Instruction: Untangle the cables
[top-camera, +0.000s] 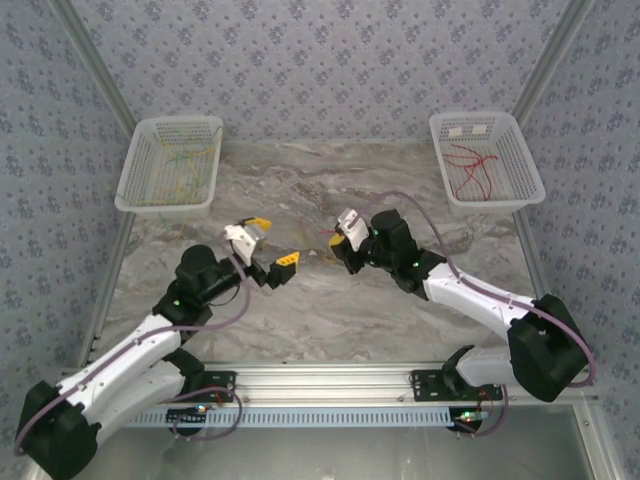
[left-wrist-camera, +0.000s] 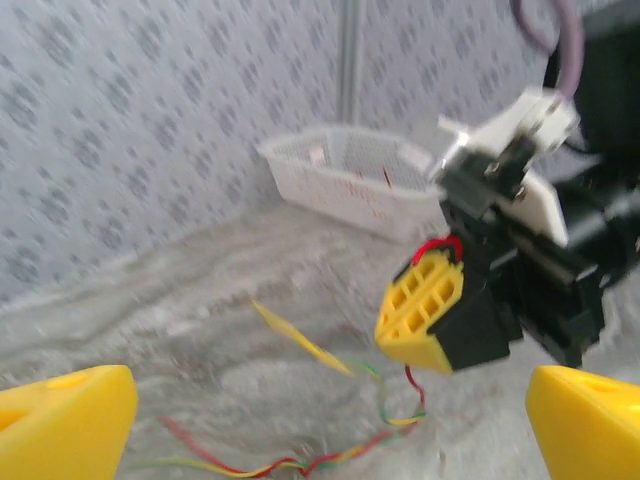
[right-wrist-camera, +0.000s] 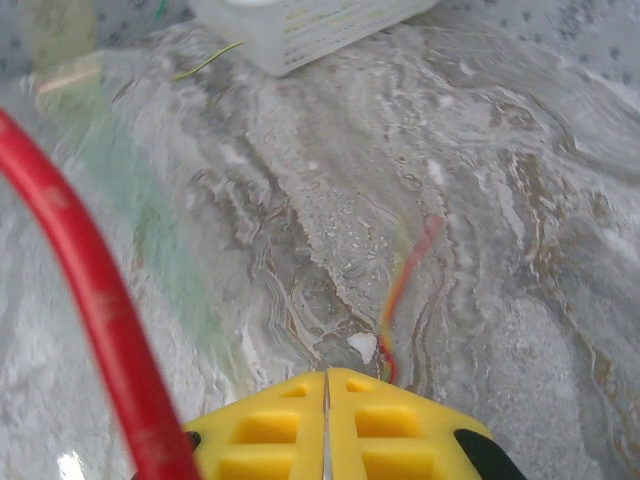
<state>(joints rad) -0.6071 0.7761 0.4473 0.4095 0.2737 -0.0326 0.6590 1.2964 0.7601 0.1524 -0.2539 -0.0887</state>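
Note:
A twisted bundle of thin red, yellow and green cables (left-wrist-camera: 330, 458) hangs above the marble table between my two grippers, and one yellow strand (left-wrist-camera: 300, 342) sticks out to the side. My left gripper (top-camera: 272, 243) is open, its yellow fingers (left-wrist-camera: 70, 420) spread wide on either side of the bundle and touching nothing. My right gripper (top-camera: 335, 241) is shut, pads pressed together (right-wrist-camera: 325, 425). A red cable (left-wrist-camera: 440, 245) loops out above its fingers and runs down into the bundle. In the right wrist view that red cable (right-wrist-camera: 85, 290) crosses close to the camera, and a red-yellow strand (right-wrist-camera: 405, 275) trails away from the fingertips.
A white basket (top-camera: 168, 166) at the back left holds yellow and green cables. Another white basket (top-camera: 487, 160) at the back right holds red ones. The patterned walls close in the table at the back and sides. Thick purple-grey arm cables run along both arms.

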